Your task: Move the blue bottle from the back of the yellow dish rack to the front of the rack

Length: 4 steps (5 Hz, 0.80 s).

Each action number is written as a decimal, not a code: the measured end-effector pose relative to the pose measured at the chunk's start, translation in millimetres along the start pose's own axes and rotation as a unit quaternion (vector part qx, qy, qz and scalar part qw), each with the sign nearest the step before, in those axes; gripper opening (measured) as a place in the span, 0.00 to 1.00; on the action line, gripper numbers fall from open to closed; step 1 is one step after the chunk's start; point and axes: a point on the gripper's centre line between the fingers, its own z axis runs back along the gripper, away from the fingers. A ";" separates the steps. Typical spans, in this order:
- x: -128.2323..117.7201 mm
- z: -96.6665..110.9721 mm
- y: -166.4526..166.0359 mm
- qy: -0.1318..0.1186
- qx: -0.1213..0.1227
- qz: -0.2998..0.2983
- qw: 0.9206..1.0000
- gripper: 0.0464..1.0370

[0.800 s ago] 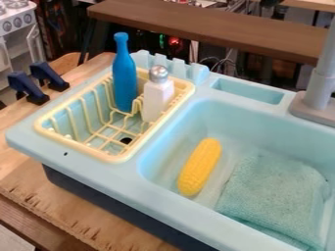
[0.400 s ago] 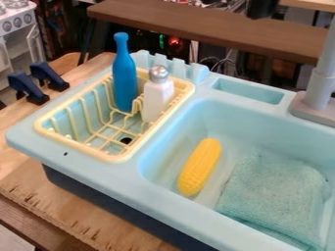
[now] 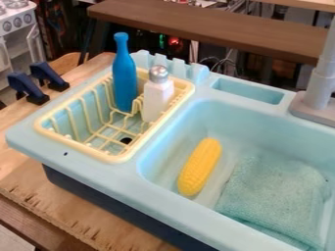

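Fingers: we can't tell open from closed, or gripping from free, so we can't call a bearing from them to the corn either.

We have the yellow corn (image 3: 200,167) in the sink basin (image 3: 171,128), over on the rack side, lying flat. Long axis runs lower left to upper right in the camera view, steeper than level. We read that axis as what a grasp has to line up with: closing across the cob looks better than end to end. Teal cloth (image 3: 275,196) lies flat just beside it, to the view's right, on the basin floor; a wide approach could snag it.

Rack (image 3: 118,158) is left of the basin. Blue bottle (image 3: 124,81) stands upright in it, with the white shaker (image 3: 157,98), metallic top, upright just beside, on the basin side. We can't tell if those two touch.

Count: one corn, one cloth, one bottle, one shaker, one rack. One grey faucet (image 3: 322,78) behind the basin at the view's right. Two dark blue clamps (image 3: 26,87) on the wooden desk (image 3: 85,213), left of the sink.
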 end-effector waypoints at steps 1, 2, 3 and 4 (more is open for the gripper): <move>-19.1 3.6 18.4 -0.004 -0.018 0.033 0.999 0.97; -29.3 -3.2 35.4 -0.020 -0.039 0.048 0.998 0.97; -32.7 -15.8 65.2 -0.046 -0.039 0.036 0.998 0.97; -28.8 -23.1 81.3 -0.057 -0.036 0.047 0.997 0.97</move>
